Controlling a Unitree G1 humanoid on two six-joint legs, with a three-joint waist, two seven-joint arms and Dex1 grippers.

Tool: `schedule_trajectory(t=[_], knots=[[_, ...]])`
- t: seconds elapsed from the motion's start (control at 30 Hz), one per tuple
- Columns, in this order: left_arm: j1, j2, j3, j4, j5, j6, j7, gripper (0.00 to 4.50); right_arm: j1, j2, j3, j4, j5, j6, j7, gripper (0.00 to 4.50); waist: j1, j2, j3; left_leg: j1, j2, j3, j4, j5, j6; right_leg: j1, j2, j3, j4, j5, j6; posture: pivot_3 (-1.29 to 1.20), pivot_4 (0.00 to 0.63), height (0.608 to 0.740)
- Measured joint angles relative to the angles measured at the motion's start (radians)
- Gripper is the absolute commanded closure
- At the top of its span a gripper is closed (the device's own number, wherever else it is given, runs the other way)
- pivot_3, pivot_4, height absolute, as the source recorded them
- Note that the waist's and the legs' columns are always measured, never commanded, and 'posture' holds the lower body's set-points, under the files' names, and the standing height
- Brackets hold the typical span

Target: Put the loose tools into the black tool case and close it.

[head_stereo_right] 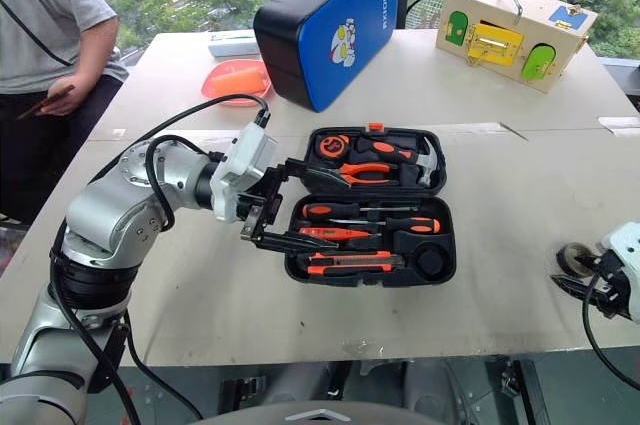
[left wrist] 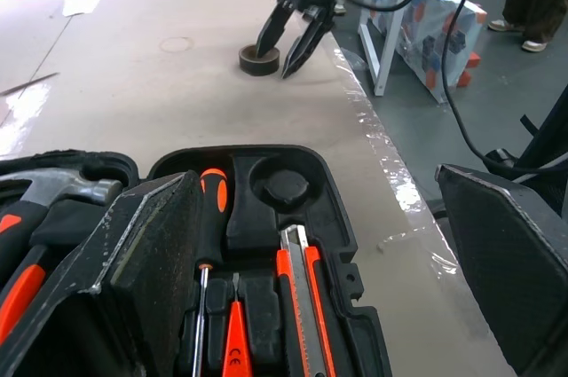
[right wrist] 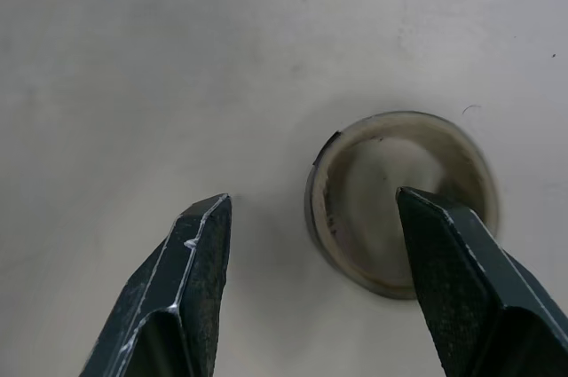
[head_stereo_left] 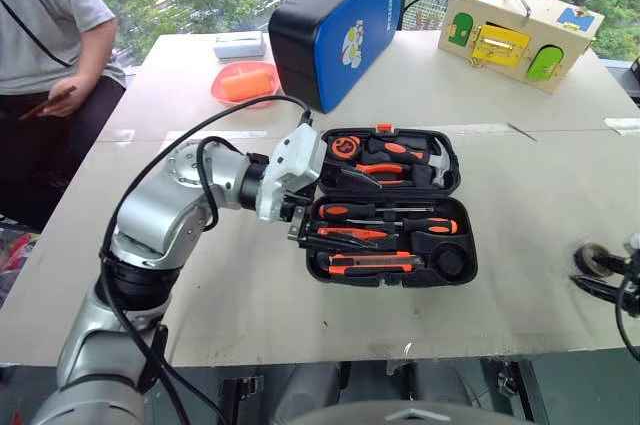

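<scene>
Left wrist view: pale table, both grippers spread, empty.

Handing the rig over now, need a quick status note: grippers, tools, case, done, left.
Left gripper: open, at the left edge of the open case, holding nothing.
Right gripper: open, one finger inside the tape roll, one outside; not gripped yet.
Done: screwdrivers and knife sit in their recesses.
Left: grip the roll, seat it in the round recess, close the case.
</scene>
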Motion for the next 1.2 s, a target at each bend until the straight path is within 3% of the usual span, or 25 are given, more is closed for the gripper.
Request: schedule_trajectory(t=[0.03, 0.17, 0.37, 0.53, 0.7, 0.9, 1.2], knots=[[0.0, 0.001, 0.0, 0.0, 0.0, 0.0, 0.0, 0.0, -0.011, 0.0, 0.007, 0.006, -0.002, -0.004, 0.001, 2.63, -0.001, 0.0, 0.0, 0.0, 0.0, 0.0, 0.0, 0.0, 0.0, 0.0, 0.0, 0.0, 0.0, 0.0, 0.0, 0.0, 0.15, 0.735], [0.0, 0.002, 0.0, -0.002, 0.0, -0.003, -0.001, 0.0, -0.033, 0.006, 0.033, 0.014, -0.005, -0.032, 0.006, 4.49, -0.002, 0.0, 0.0, 0.0, 0.0, 0.0, 0.001, 0.0, 0.0, 0.0, 0.0, 0.001, 0.0, 0.0, 0.0, 0.0, 0.15, 0.735], [0.025, 0.024, -0.001, -0.007, 0.005, -0.028, -0.012, 0.0, -0.039, -0.017, 0.037, -0.008, 0.017, -0.044, 0.058, 4.49, -0.003, 0.001, 0.001, 0.001, 0.0, 0.001, 0.001, 0.0, 0.0, 0.0, 0.0, 0.002, 0.001, 0.0, 0.0, 0.0, 0.15, 0.735], [0.058, 0.051, -0.018, -0.007, 0.021, -0.048, -0.033, 0.0, -0.09, -0.101, 0.042, -0.197, 0.153, -0.015, 0.221, 4.49, -0.004, 0.001, 0.001, 0.001, 0.001, 0.0, -0.001, 0.0, 0.0, 0.0, 0.001, 0.001, 0.0, 0.0, 0.0, 0.0, 0.15, 0.735], [0.113, 0.111, -0.051, -0.02, 0.051, -0.082, -0.08, 0.0, -0.292, -0.125, 0.276, -0.393, 0.249, 0.019, 0.316, 4.49, -0.002, 0.0, 0.002, 0.0, 0.001, 0.0, 0.0, 0.0, 0.0, 0.0, -0.002, 0.0, -0.001, 0.0, 0.0, 0.0, 0.15, 0.735], [0.135, 0.138, -0.049, -0.041, 0.056, -0.089, -0.076, 0.0, -0.522, -0.03, 0.586, -0.362, 0.114, -0.036, 0.319, 4.49, 0.0, -0.002, 0.003, -0.002, 0.001, -0.001, 0.0, 0.0, 0.0, -0.002, -0.003, -0.002, -0.002, 0.0, 0.0, 0.0, 0.15, 0.735], [0.141, 0.163, -0.031, -0.061, 0.049, -0.074, -0.053, 0.0, -0.55, -0.041, 0.693, -0.236, -0.05, -0.17, 0.352, 4.49, -0.001, -0.001, 0.003, -0.002, 0.001, -0.002, 0.0, 0.0, 0.0, -0.002, 0.0, -0.002, -0.001, 0.0, 0.0, 0.0, 0.15, 0.735]])
